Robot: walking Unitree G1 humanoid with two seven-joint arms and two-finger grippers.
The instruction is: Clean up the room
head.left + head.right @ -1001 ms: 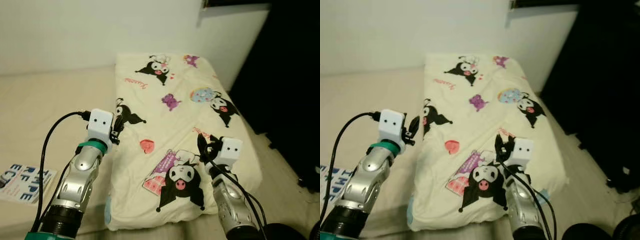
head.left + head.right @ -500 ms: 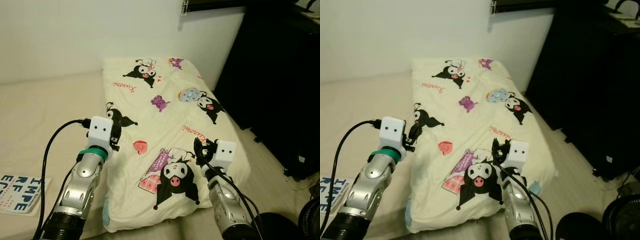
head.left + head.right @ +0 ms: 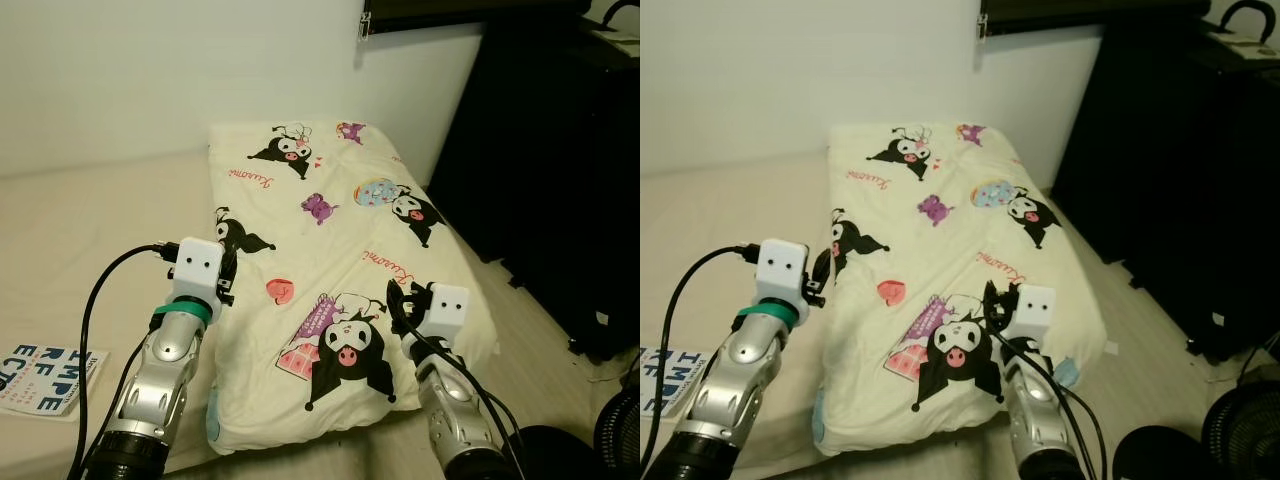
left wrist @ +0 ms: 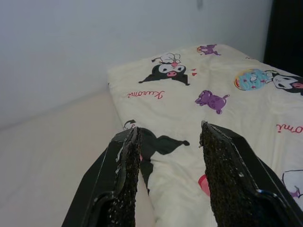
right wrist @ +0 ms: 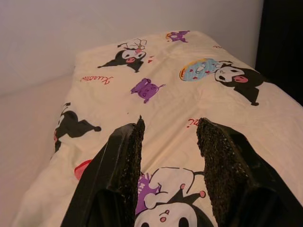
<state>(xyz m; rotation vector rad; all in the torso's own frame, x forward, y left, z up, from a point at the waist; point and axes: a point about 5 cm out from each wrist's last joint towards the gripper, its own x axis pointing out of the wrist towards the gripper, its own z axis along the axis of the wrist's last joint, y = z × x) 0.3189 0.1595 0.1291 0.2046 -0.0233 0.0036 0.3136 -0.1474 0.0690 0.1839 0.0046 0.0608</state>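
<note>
Booklet [image 3: 45, 365] lies left of pillow [image 3: 330, 270]; pincers [image 4: 168, 156] [image 5: 168, 156] gape.

Both silver arms reach forward, left pincer [image 3: 229, 262] and right pincer [image 3: 402, 301] open.

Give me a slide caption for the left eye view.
Both open grippers, left gripper and right gripper, poised over the cartoon-print blanket on the bed.

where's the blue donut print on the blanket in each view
Left eye: blue donut print on the blanket's upper right, beside a Kuromi figure.
Right eye: upper middle.
Left wrist: right edge, beyond the right finger.
Right wrist: upper right.
Shared landmark: the purple figure just left of it.
</note>
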